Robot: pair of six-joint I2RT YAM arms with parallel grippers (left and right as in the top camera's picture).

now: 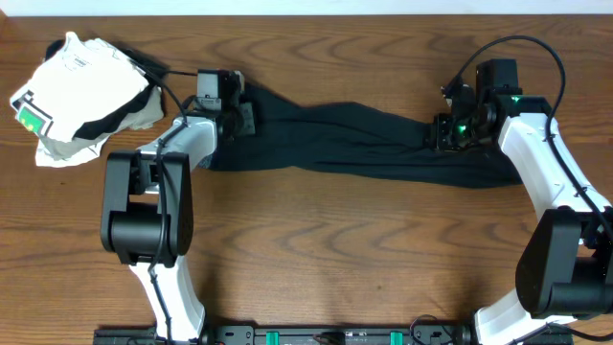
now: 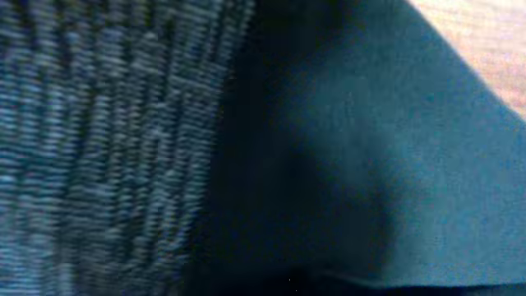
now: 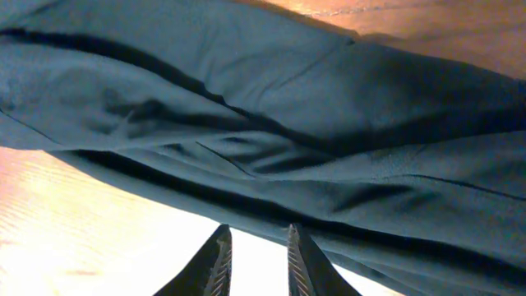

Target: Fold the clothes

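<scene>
The clothes (image 1: 354, 144) are lying stretched out in a long band across the far half of the table (image 1: 335, 249), running left to right between the two arms, and they look a bit twisted and rumpled in the middle. The left gripper (image 1: 235, 115) sits right at the left end of them. Its wrist cam is totally swamped by dark fabric, with a ribbed patch on the left, so you can't see the fingers at all there, but it's clamped fully closed and the cloth's end bunches up right at it. The right gripper (image 3: 256, 228) is at the right end. Its jaws are only cracked open a little, with bare table showing in the gap and nothing pinched, and the cloth folds lie just past the tips. Way over in the far left corner there's a crumpled white garment (image 1: 86, 81) with a green tag (image 1: 34, 118), apart from the black stuff.
</scene>
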